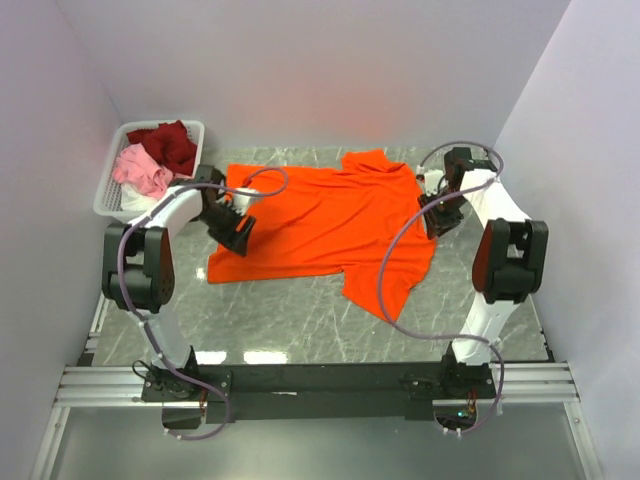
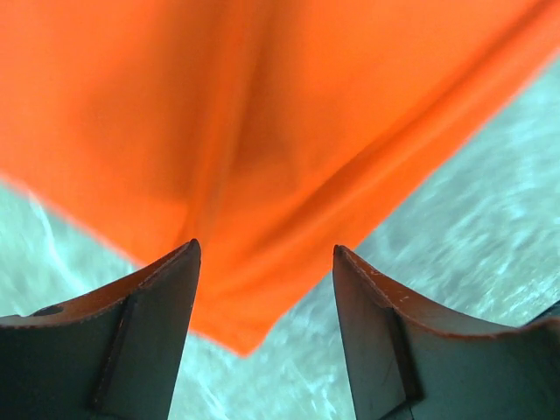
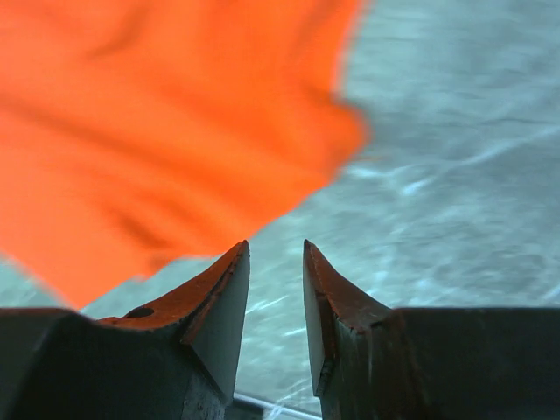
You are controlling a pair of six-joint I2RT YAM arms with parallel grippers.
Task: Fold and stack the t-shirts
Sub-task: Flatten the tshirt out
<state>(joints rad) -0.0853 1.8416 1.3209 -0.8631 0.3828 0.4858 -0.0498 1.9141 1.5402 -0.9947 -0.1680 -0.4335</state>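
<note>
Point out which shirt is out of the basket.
The orange t-shirt, spread flat on the table; the dark red shirt and pink shirt sit bunched in the basket.

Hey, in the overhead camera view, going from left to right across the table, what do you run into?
white basket → left gripper → orange t-shirt → right gripper

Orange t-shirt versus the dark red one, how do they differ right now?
The orange t-shirt lies spread out on the table; the dark red t-shirt sits bunched in the white basket. The left pincer and right pincer are at the orange t-shirt's edges; neither touches the dark red t-shirt. Neither is folded yet.
</note>
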